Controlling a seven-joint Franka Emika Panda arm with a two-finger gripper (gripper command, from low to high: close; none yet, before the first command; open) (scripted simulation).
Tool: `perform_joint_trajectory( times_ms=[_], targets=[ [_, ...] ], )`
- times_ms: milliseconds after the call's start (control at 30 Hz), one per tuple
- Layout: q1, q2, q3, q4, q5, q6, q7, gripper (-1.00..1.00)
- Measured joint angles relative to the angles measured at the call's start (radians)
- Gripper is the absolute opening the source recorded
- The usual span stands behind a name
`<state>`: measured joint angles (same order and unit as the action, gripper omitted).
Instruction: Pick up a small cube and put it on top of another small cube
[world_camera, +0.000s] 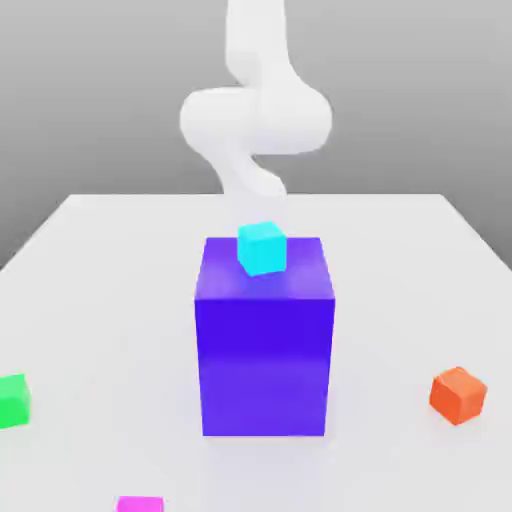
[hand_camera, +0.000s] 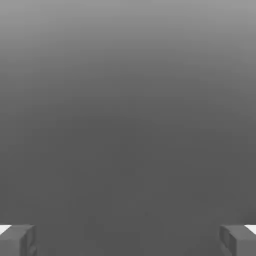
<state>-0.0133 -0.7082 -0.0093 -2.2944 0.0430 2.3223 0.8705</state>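
Note:
A small cyan cube (world_camera: 262, 248) rests on the top of a tall purple block (world_camera: 264, 340) in the middle of the white table. A small orange cube (world_camera: 458, 394) lies on the table at the exterior view's right, and a small green cube (world_camera: 13, 400) at its left edge. A small magenta cube (world_camera: 140, 504) lies at the near edge. My white arm (world_camera: 256, 110) rises behind the purple block. In the hand view my gripper (hand_camera: 128, 240) is open, its two grey fingertips (hand_camera: 17, 240) far apart with nothing between them, facing plain grey background.
The white table (world_camera: 110, 260) stretches around the purple block, which stands as the one tall obstacle at its centre. The arm's bend hangs above and behind the block.

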Motion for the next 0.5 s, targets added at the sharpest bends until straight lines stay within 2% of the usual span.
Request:
perform_joint_trajectory(
  times_ms=[267, 500],
  targets=[
    [-0.050, 0.299, -0.007, 0.019, 0.114, 0.070, 0.248, 0.00],
    [-0.091, 0.553, -0.002, 0.034, 0.154, 0.134, 0.501, 0.00]
  ],
)
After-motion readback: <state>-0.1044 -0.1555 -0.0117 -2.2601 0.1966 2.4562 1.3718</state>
